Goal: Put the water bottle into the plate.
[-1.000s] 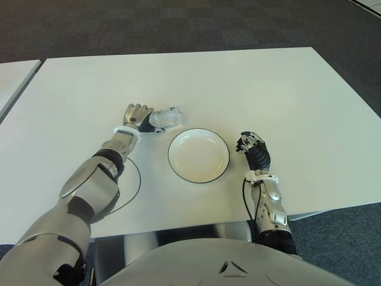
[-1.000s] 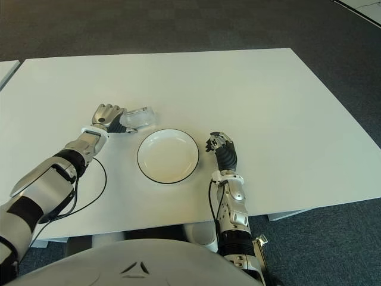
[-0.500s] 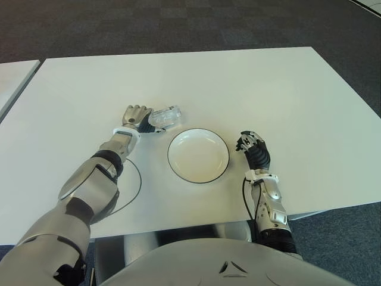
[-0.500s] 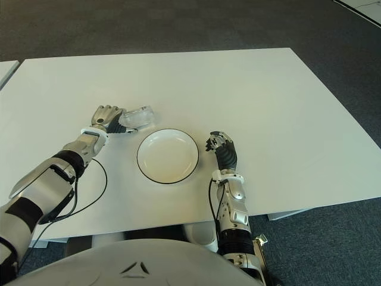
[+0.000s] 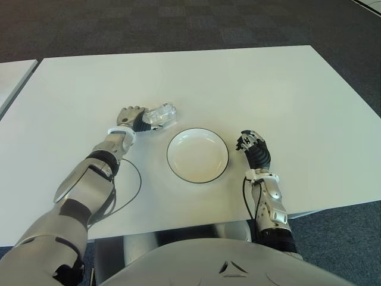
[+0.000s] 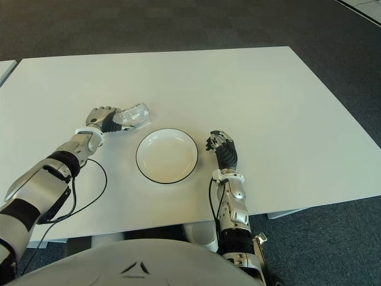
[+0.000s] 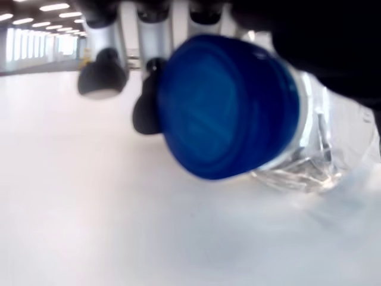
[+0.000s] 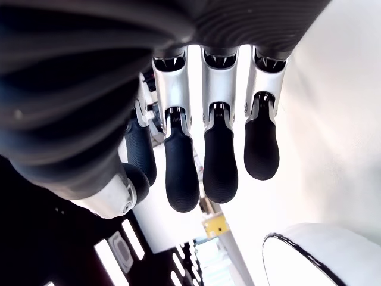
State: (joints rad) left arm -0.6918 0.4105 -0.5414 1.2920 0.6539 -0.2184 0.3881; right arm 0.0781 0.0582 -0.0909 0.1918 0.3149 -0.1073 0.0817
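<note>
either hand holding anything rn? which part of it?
Left hand grips the water bottle at its blue-capped end. Right hand, beside the plate, holds nothing.

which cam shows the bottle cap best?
Left wrist view: the blue cap fills the picture, with the clear water bottle behind it in the left robot hand. In both eye views that hand covers the cap; only the bottle's body shows. The right wrist view shows neither.

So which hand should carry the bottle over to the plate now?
Left. The left hand is already closed on the water bottle, just beside the empty plate. The right hand shows on the plate's right side, holding nothing.
</note>
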